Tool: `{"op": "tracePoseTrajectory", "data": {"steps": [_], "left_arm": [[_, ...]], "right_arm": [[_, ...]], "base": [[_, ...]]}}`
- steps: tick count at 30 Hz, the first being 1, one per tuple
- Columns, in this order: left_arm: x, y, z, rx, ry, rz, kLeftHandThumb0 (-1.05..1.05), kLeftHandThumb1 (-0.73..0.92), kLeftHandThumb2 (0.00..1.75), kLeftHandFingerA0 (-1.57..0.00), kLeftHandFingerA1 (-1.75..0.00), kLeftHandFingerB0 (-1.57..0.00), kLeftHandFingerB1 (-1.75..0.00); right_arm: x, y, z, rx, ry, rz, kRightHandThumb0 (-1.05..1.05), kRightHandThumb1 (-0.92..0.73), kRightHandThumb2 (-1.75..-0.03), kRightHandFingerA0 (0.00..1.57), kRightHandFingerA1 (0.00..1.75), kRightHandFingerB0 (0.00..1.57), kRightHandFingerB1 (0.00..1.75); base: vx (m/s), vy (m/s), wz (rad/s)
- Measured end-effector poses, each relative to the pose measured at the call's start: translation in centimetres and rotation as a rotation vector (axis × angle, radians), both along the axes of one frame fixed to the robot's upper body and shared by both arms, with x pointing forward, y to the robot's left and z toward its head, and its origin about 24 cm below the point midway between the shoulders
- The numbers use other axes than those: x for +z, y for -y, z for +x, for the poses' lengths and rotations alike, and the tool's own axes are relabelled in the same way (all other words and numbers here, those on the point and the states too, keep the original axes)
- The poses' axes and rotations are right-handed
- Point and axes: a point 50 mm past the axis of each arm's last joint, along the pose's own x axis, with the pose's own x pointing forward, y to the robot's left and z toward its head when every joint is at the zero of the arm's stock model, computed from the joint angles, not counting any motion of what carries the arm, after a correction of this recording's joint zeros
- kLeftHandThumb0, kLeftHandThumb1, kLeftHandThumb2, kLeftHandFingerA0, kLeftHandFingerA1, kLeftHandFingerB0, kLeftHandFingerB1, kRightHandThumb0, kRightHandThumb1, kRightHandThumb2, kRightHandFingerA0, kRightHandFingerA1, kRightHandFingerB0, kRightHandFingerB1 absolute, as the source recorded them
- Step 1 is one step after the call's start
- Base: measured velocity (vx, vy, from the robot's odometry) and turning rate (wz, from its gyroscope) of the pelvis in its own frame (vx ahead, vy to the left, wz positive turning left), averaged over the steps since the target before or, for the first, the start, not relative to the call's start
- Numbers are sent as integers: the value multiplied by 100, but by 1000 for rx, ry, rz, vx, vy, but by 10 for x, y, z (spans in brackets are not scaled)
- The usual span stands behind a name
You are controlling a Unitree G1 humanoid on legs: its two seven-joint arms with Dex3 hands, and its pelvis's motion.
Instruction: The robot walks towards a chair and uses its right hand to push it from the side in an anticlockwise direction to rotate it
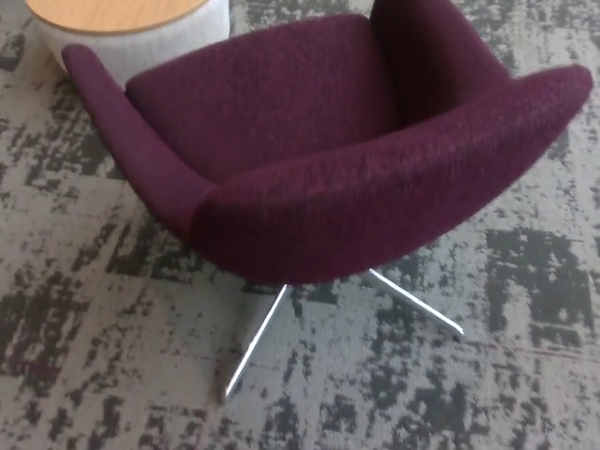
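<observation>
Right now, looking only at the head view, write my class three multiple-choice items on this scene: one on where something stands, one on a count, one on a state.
1. Where is the round wood-topped table?
A. Beyond the chair, at the upper left
B. Under the chair's seat
C. At the lower right, on the carpet

2. How many metal legs of the chair's base can be seen?
A. None
B. Two
C. Five

3. What is the state of the chair's seat?
A. A box lies on it
B. A robot hand presses on it
C. It is bare, with nothing on it

Answers:
1 A: the table shows at the top left, behind the chair.
2 B: two metal legs splay out from under the seat onto the carpet.
3 C: the maroon cushion shows only fabric, and no robot hand is in view.
</observation>
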Motion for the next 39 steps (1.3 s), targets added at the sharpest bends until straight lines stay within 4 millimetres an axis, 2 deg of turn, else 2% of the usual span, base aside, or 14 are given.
{"op": "tracePoseTrajectory", "data": {"steps": [4, 10, 12, 24, 25, 27, 28, 31, 32, 34, 36, 37, 38, 39], "left_arm": [[0, 0, 0, 2, 2, -1, -101, 17, 135, -25, -118, -38, -121], [0, 0, 2, 0, 7, -1, -104, 23, 139, 0, -106, -23, -115], [0, 0, 5, 0, 16, 0, -102, 23, 134, -22, -116, -25, -114], [1, -2, 5, 0, 13, 4, -105, 21, 131, -15, -109, -40, -119], [1, -2, 4, 0, 12, 5, -93, 20, 128, -9, -101, -26, -107], [0, 2, 5, -1, 14, -7, -105, 25, 135, -3, -106, -25, -114], [-1, 3, 4, 1, 12, -10, -105, 11, 128, -4, -144, -16, -147], [-1, 3, 3, 17, 14, -18, -105, 11, 128, -4, -144, -16, -147], [-1, 3, 2, 22, 14, -19, -98, 23, 134, 0, -102, -25, -112], [-1, 3, 2, 29, 16, -19, -98, 23, 134, 0, -102, -25, -112], [-1, 3, 2, 31, 17, -20, -105, 12, 125, -13, -109, -33, -119], [-1, 3, 2, 31, 17, -20, -105, 14, 126, -3, -144, -16, -148], [-1, 3, 2, 31, 17, -20, -104, 26, 135, 0, -107, -23, -117], [0, 2, 3, 30, 18, -18, -104, 26, 135, 0, -107, -23, -117]], "right_arm": [[0, 1, 0, -1, 0, 1, -66, -45, -84, 20, 59, 13, 51], [2, -1, -3, -7, -1, 8, -67, -45, -85, 19, 59, 10, 51], [1, -2, -1, -3, 7, 14, -67, -45, -84, 21, 58, 11, 49], [-1, -3, -2, -4, -11, 15, -68, -45, -85, 20, 60, 11, 52], [-1, -4, -3, -4, -12, 21, -67, -45, -85, 20, 59, 10, 51], [0, -1, -2, -2, -6, 10, -67, -45, -85, 19, 59, 10, 51], [1, 0, -3, -3, -8, 6, -65, -45, -84, 20, 59, 10, 50], [1, 0, -3, -2, -9, 7, -65, -45, -84, 20, 59, 10, 50], [1, 0, -3, -2, -10, 7, -64, -45, -84, 19, 58, 9, 49], [1, 0, -3, -3, -14, 7, -64, -45, -84, 19, 58, 9, 49], [0, 0, -4, -4, -18, 7, -67, -46, -85, 19, 59, 10, 50], [0, 0, -4, -4, -21, 6, -67, -46, -84, 16, 58, 12, 50], [0, 0, -5, -4, -24, 5, -66, -46, -84, 16, 57, 12, 50], [-1, -1, -5, -6, -26, 7, -66, -46, -84, 16, 57, 12, 50]], "base": [[269, -36, -15], [326, 105, -7], [307, 147, -7], [123, -28, 0], [122, 136, 3], [35, 92, 6], [-17, -93, -1], [-13, -31, 0], [0, 0, 0], [0, 0, 0], [0, 0, 0], [-35, 96, 0], [-24, 107, -6], [0, 0, 0]]}}
